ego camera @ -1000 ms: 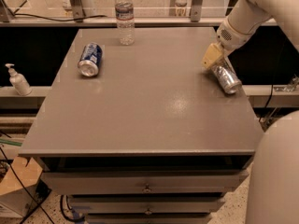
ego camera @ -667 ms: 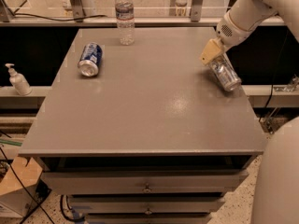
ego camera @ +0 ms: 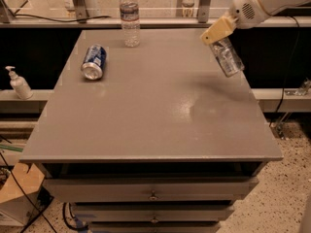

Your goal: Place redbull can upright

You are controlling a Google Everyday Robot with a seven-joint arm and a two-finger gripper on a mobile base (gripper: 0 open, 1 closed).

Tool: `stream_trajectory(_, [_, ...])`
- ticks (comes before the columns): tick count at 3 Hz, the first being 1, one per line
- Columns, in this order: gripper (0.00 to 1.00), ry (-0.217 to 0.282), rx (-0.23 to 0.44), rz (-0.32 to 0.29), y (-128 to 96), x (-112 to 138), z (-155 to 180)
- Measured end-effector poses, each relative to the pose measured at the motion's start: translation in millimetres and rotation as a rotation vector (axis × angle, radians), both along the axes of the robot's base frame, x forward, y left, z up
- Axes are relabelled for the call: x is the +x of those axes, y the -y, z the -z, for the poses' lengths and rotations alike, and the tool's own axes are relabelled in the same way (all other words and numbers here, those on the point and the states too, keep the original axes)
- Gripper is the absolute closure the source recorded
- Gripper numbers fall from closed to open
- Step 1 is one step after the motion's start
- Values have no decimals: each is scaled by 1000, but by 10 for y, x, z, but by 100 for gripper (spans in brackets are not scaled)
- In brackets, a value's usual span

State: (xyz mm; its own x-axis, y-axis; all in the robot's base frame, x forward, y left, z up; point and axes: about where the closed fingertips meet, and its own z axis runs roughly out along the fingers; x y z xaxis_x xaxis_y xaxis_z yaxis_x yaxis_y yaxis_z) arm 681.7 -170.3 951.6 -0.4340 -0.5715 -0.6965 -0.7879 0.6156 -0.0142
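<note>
The grey table (ego camera: 146,130) begins nearest you. At two o'clock the gripper (ego camera: 219,33) is clamped on the redbull can (ego camera: 227,58), held clear of the surface and tilted, its long axis running from the hand down toward five o'clock. I judge that lower end must swing beneath the hand. Farther back, a blue can (ego camera: 94,61) lies at eleven o'clock, and a water bottle (ego camera: 129,16) stands at twelve.

Blue can (ego camera: 94,61) on side, table (ego camera: 146,125) left; water bottle (ego camera: 129,17) upright behind.
</note>
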Motion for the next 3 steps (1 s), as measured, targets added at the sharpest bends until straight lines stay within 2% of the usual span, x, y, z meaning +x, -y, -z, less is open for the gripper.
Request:
stream_trajectory(1, [100,168,71,-140,-246,-175,-483])
stream_trajectory(2, [100,182,39,-182,-308,-192,-443])
stream_trajectory(3, [100,215,28,-203,-233,-235,-412])
